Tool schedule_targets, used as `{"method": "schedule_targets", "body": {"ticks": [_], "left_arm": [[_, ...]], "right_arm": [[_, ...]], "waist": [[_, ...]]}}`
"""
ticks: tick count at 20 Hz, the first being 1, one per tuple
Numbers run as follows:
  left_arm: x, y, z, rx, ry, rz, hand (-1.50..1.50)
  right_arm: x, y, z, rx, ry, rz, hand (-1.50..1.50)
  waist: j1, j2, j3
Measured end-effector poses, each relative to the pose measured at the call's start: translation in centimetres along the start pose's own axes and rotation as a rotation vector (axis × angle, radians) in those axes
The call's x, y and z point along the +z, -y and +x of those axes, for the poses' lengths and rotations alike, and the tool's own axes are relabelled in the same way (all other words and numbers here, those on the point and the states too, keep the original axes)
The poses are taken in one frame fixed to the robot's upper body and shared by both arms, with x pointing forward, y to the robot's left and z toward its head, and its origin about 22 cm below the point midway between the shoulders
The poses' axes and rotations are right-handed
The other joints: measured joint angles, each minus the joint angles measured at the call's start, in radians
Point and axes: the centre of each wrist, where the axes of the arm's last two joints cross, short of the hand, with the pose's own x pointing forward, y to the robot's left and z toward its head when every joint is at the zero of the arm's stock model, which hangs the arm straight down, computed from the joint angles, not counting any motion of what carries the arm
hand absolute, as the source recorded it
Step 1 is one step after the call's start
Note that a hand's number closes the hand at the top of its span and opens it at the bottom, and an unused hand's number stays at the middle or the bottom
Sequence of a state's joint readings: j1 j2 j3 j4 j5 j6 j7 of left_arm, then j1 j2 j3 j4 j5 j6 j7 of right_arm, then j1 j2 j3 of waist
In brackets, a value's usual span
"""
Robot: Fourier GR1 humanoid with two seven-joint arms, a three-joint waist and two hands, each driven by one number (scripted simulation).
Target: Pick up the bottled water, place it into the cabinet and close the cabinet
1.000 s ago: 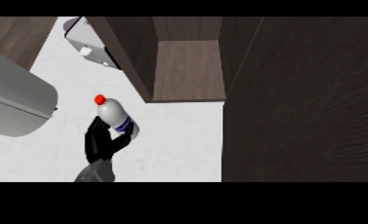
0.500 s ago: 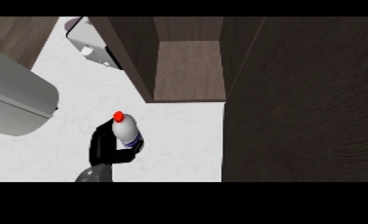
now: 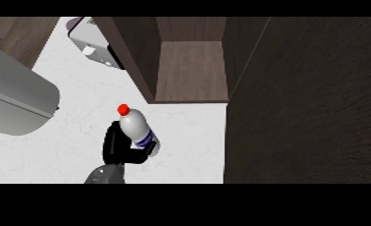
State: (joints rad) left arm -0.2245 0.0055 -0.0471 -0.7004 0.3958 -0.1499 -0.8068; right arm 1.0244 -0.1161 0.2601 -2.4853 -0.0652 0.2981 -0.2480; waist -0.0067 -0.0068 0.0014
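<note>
Left robot hand point(image 3: 119, 146) curled round the bottled water point(image 3: 138, 127) (red cap up), below the open cabinet point(image 3: 190, 70).

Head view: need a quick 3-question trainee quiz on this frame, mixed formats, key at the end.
1. True or false: the bottled water is already inside the cabinet.
2. Multiple choice: the bottle's cap is A) blue B) red C) green.
3. Fill in: the robot hand holding the bottle shows at the view's lower ____.

Key: 1 false, it is held over the white counter in front of the open cabinet. 2 B. 3 left.
</note>
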Motion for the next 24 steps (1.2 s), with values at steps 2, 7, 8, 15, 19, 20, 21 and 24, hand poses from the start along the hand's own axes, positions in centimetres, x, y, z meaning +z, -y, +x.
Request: {"method": "schedule_targets", "body": {"ticks": [2, 7, 8, 15, 19, 20, 21, 24], "left_arm": [[-0.9, 1.6, 0.5, 0.002, -0.01, -0.02, 1.5], [-3.2, 5.3, 2.6, -0.016, -0.007, -0.045, 1.5], [-3.8, 6.2, 3.0, -0.037, 0.004, -0.055, 1.5], [-6.9, 11.7, 5.9, -0.147, 0.045, -0.085, 1.5], [-9.2, 14.6, 7.4, -0.185, 0.047, -0.08, 1.5], [-9.8, 15.3, 7.6, -0.204, 0.048, -0.082, 1.5], [-10.2, 16.1, 8.0, -0.22, 0.045, -0.087, 1.5], [-11.8, 17.7, 8.6, -0.273, 0.031, -0.068, 1.5]], "right_arm": [[0.0, -0.1, 0.0, -0.006, 0.005, 0.002, -1.5], [0.1, 0.1, -0.1, 0.0, 0.004, -0.002, -1.5], [0.0, 0.1, -0.1, 0.003, 0.004, -0.001, -1.5], [-0.1, 0.2, -0.5, 0.002, 0.014, -0.01, -1.5], [-0.4, 0.6, -0.3, 0.016, 0.02, -0.016, -1.5], [-0.5, 0.5, -0.5, 0.01, 0.026, -0.016, -1.5], [-0.5, 0.7, -0.5, 0.016, 0.028, -0.015, -1.5], [-0.3, 1.0, -0.5, 0.023, 0.024, -0.006, -1.5]], "waist": [[-0.003, 0.0, 0.0], [-0.004, 0.002, -0.001], [-0.003, 0.002, -0.001], [-0.008, 0.004, -0.001], [-0.012, 0.006, -0.001], [-0.015, 0.006, -0.001], [-0.016, 0.006, -0.001], [-0.024, 0.007, -0.001]]}}
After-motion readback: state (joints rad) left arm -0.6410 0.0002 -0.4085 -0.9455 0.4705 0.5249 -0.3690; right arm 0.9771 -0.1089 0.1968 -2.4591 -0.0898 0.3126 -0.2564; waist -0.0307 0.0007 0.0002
